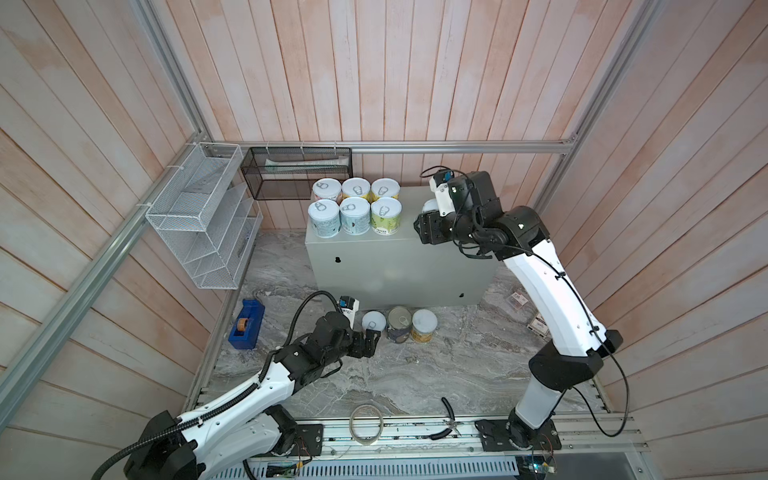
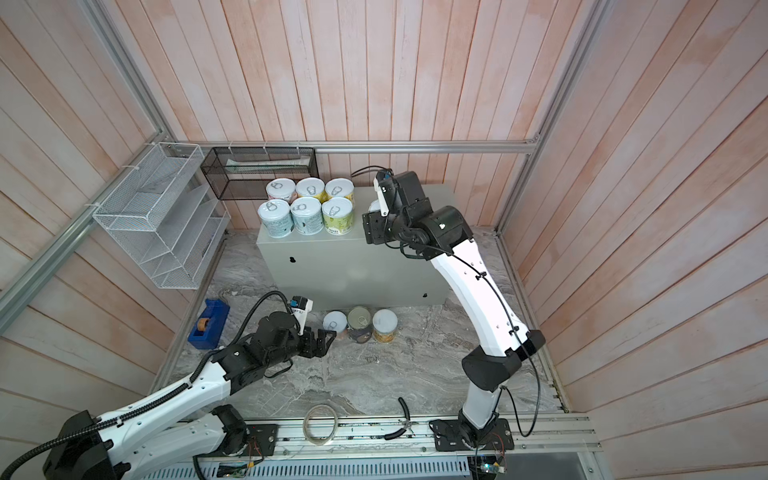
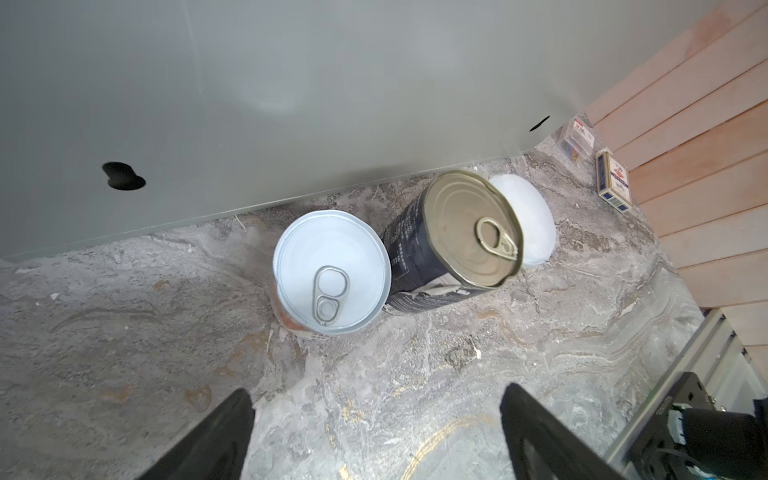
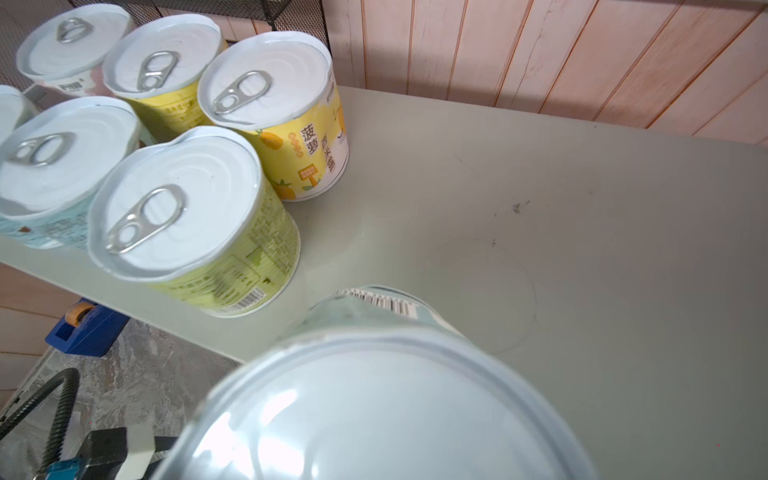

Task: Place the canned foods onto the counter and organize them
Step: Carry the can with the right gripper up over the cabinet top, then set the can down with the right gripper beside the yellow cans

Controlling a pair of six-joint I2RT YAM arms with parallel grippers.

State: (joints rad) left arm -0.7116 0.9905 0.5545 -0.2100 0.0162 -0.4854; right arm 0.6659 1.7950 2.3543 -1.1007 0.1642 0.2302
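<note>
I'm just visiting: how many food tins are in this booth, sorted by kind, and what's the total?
Short silver-topped metal tins: 8 (six on the pale grey-green metal box, one on the grey marble surface, one held up over the box)
Taller dark navy tin: 1
White-lidded yellow-labelled tin: 1
Total: 10

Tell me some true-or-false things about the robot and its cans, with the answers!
1. Six cans stand on the counter. True.
2. The left gripper holds a can. False: it is open and empty, near the short can on the marble floor.
3. The right gripper holds a teal can over the counter. True.
4. The dark can lies on its side. False: it stands upright.
5. The blue tape dispenser sits on the counter. False: it is on the marble floor.
</note>
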